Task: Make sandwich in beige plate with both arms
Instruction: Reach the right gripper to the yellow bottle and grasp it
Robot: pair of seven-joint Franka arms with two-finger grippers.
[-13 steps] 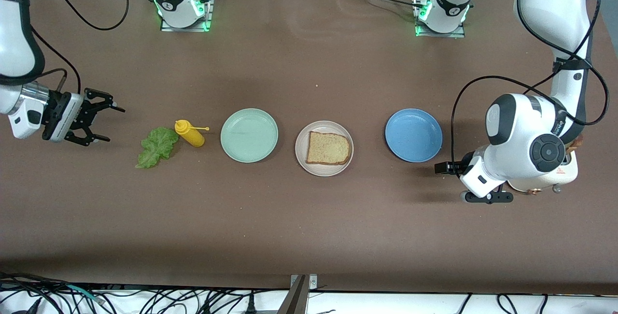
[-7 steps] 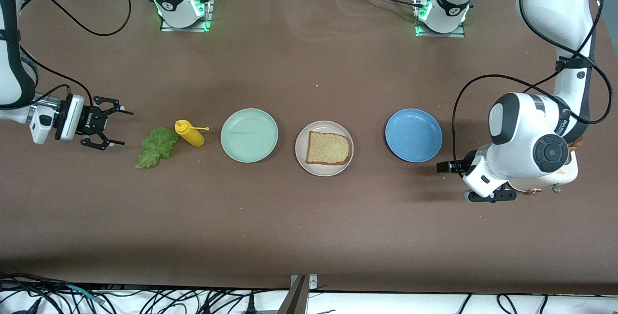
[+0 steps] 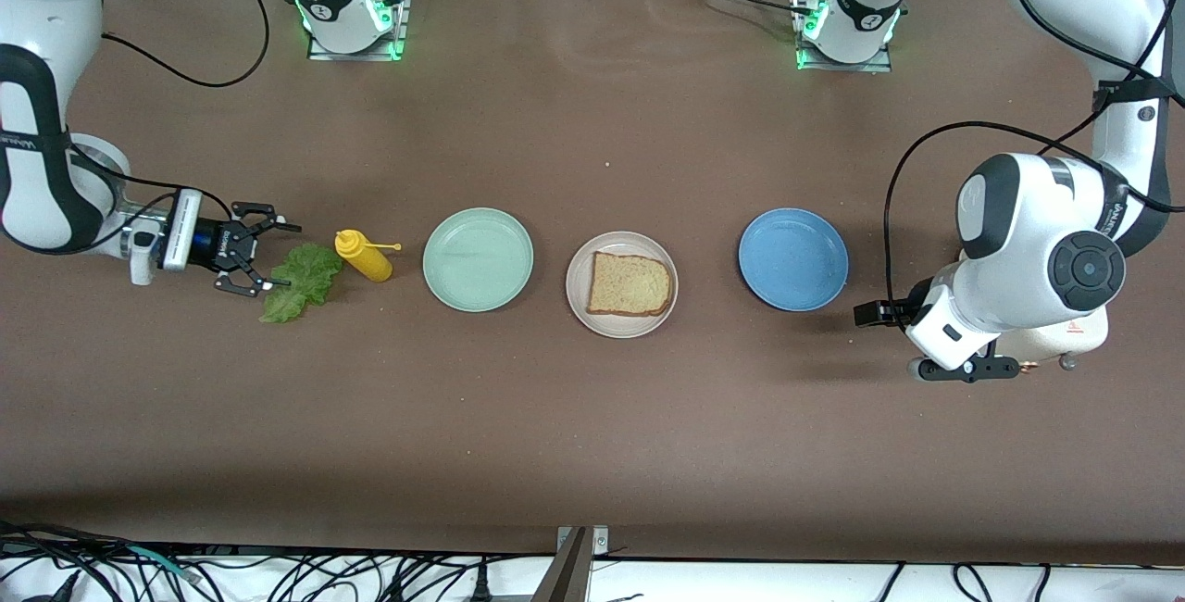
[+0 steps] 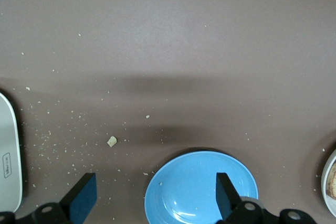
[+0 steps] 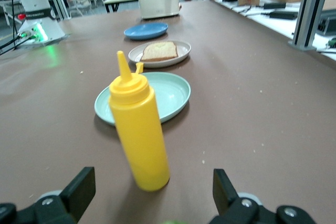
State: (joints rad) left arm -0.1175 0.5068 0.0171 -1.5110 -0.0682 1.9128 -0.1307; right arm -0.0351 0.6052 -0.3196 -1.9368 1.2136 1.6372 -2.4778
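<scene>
One wholemeal bread slice (image 3: pixel 629 284) on beige plate (image 3: pixel 583 306); limp, light lettuce leaf (image 3: pixel 301 282) on worktop (image 3: pixel 592 435), best pinched at edge. Right hand (image 3: pixel 264 257) released beside it; left hand (image 3: pixel 912 343) released, waiting near blue plate (image 3: pixel 792 258).

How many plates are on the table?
3, in a row: the mint-green plate toward the right arm's end, the beige plate in the middle, the blue plate toward the left arm's end.
</scene>
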